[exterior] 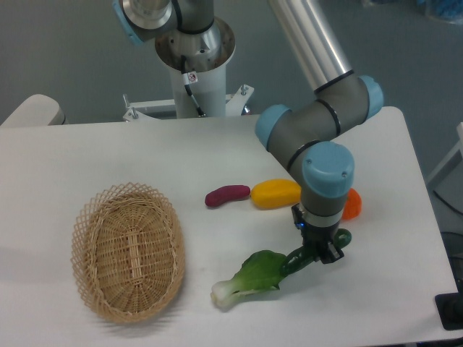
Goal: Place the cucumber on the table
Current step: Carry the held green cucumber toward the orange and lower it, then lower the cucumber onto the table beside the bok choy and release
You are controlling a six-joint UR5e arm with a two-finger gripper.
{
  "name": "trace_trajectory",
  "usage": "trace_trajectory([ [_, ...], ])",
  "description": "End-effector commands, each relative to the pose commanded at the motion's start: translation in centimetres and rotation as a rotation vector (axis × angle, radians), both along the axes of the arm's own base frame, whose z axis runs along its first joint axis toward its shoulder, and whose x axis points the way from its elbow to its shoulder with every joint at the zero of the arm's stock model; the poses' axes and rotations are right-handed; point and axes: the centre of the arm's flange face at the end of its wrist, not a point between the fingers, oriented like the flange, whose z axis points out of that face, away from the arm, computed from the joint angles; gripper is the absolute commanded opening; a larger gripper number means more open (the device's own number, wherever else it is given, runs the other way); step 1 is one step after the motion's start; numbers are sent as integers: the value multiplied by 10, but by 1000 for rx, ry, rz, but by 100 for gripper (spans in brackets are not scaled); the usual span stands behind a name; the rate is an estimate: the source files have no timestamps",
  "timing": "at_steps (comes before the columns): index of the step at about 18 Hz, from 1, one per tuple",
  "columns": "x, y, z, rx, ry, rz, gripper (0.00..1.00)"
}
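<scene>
The cucumber [293, 262] is a slim, dark green, glossy cylinder held at a slant at the front right of the white table [108, 152]. Its lower left end is next to the bok choy, and its upper right end shows past the gripper. My gripper [322, 251] points straight down over the cucumber's middle, with its black fingers on either side and closed on it. I cannot tell whether the cucumber touches the tabletop. The gripper hides the cucumber's middle.
A leafy bok choy [249, 277] with a white stem lies just left of the cucumber. A yellow mango [275, 193], a purple vegetable [226, 195] and an orange item [351, 204] lie behind the gripper. A wicker oval basket [128, 249] stands at the front left.
</scene>
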Motion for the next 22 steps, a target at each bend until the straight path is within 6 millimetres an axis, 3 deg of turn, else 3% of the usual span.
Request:
trace_trajectory([
  [7,-3,-15,-21,-32,-27,-62,34],
  [14,0,-16,-42,-49,-59,-59,34],
  [17,1,-16,-42,-50,-61,-59,37],
  [19,1,-16,-42,-48,-62,-55,48],
  [20,1,-16,-42,-48,-62,-50,61],
  [21,2,-15,-40,-44,-59,-50,86],
  [22,1,-14,-38,-42,-55,-47,100],
])
